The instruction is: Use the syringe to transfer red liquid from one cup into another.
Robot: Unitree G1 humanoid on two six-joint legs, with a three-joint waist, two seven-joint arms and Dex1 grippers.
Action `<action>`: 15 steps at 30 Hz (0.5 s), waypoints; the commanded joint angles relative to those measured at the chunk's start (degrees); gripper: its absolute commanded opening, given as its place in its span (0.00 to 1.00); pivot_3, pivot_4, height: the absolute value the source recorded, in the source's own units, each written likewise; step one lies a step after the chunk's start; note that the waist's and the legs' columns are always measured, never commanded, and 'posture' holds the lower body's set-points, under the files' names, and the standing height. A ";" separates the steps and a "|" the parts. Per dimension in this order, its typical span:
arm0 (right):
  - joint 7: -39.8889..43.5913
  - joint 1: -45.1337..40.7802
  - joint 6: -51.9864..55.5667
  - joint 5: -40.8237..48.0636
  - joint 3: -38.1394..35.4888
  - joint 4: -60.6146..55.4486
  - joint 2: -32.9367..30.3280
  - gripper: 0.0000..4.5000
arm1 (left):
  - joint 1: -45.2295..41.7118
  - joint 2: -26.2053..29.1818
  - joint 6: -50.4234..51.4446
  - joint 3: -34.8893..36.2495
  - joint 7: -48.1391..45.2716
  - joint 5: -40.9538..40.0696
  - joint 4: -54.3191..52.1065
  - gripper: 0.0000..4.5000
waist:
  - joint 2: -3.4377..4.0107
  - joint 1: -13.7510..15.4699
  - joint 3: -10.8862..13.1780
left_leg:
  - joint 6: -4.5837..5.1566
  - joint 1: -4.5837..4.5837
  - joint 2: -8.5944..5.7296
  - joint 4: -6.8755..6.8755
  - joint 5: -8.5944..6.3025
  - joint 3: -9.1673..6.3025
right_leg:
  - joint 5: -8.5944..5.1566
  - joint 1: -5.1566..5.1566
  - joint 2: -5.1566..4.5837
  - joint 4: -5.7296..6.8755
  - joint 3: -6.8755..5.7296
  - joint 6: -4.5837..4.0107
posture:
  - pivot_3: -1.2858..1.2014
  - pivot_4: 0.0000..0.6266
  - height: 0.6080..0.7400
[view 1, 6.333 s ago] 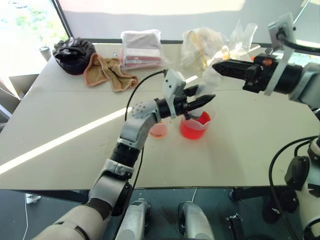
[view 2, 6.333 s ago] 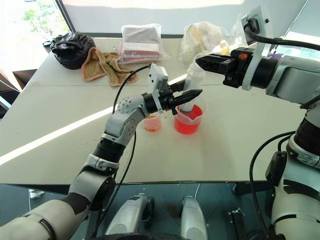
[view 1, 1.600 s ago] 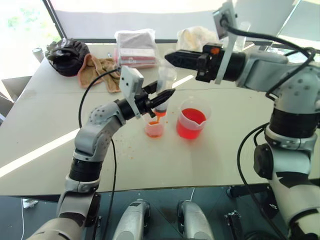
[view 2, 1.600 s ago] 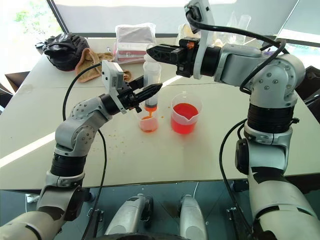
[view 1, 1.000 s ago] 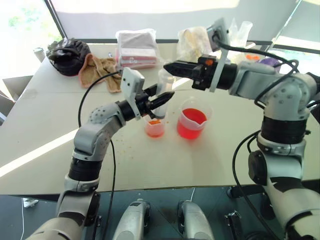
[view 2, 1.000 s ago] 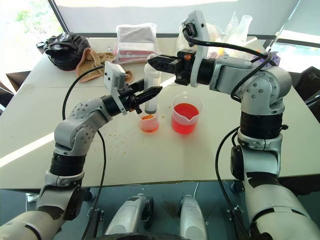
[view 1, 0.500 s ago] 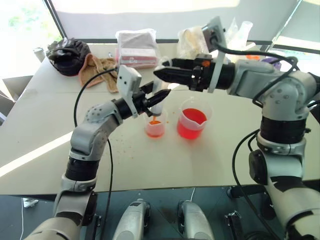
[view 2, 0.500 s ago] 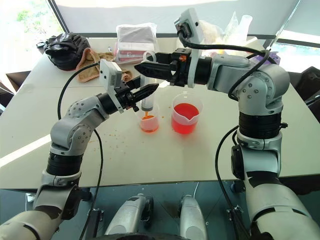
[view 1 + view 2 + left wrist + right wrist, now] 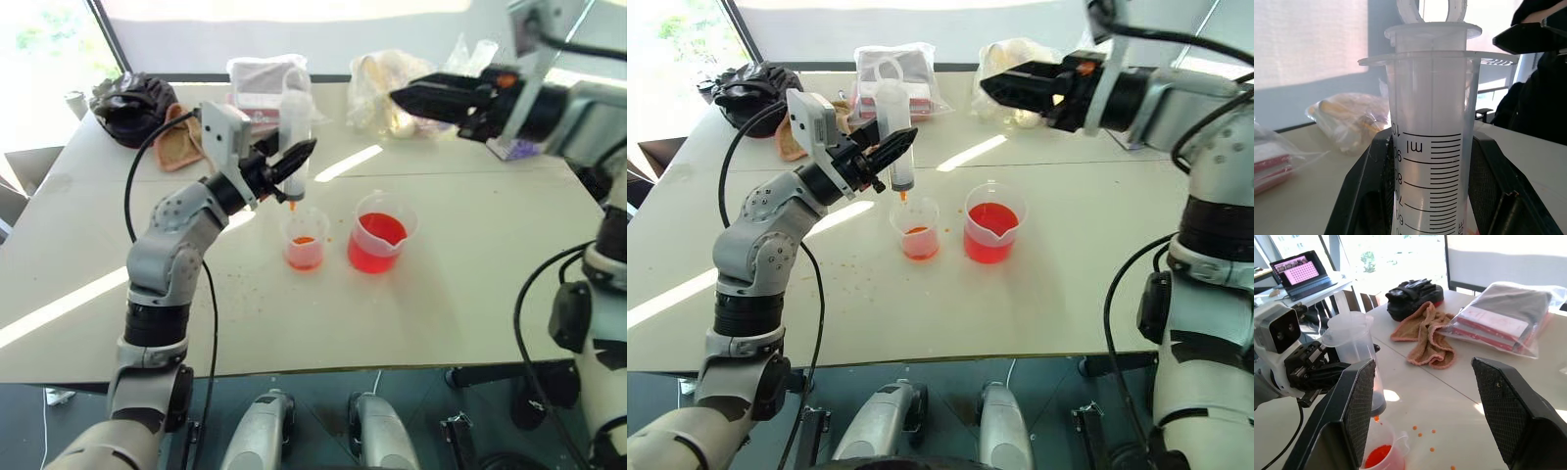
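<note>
In the head view, your left gripper is clamped on the syringe, holding it upright with its orange tip just above the smaller cup, which holds a little red liquid. The spouted beaker stands just beside that cup, still well filled. The discharge step looks finished, so next carry the syringe away to the left, clear of both cups, and let go of it. Your right gripper hangs well off to the side, jaws spread wide and empty.

In the left wrist view, the syringe barrel sits squarely between the jaws, plunger pushed fully home; I judge it empty.

In the right wrist view, the spread fingers frame the syringe and cup at a distance, with red drops spattered on the table.

A second ago the right gripper sat closed at the plunger top; it has let go and swung away, and the left has lifted the tip out of the cup.
</note>
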 commanded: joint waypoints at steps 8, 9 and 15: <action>-3.08 5.98 1.92 3.89 -2.60 -8.36 2.59 0.72 | -24.91 7.19 47.65 15.27 28.38 -13.39 18.45 0.33 | 0.00 -0.19 0.00 | 0.02 0.08 -0.04 0.10 0.02 -0.02 | 0.12 0.06 0.18 0.18 -0.06 0.25 | 0.52 0.24 1.00; -3.42 6.31 1.96 4.11 -2.70 -8.65 2.71 0.72 | -25.21 8.25 50.83 14.59 28.44 -12.81 19.28 0.33 | -0.02 -0.25 0.01 | 0.03 0.11 -0.06 0.09 0.02 0.02 | 0.12 0.06 0.19 0.23 -0.05 0.25 | 0.52 0.24 1.00; -4.85 8.30 2.25 5.06 -2.83 -10.44 2.75 0.72 | -20.38 9.89 59.48 10.55 28.64 -11.35 15.80 0.33 | -0.05 0.05 0.03 | -0.02 0.08 -0.07 0.18 0.04 -0.01 | 0.11 0.04 0.17 0.48 -0.04 0.25 | 0.52 0.24 1.00</action>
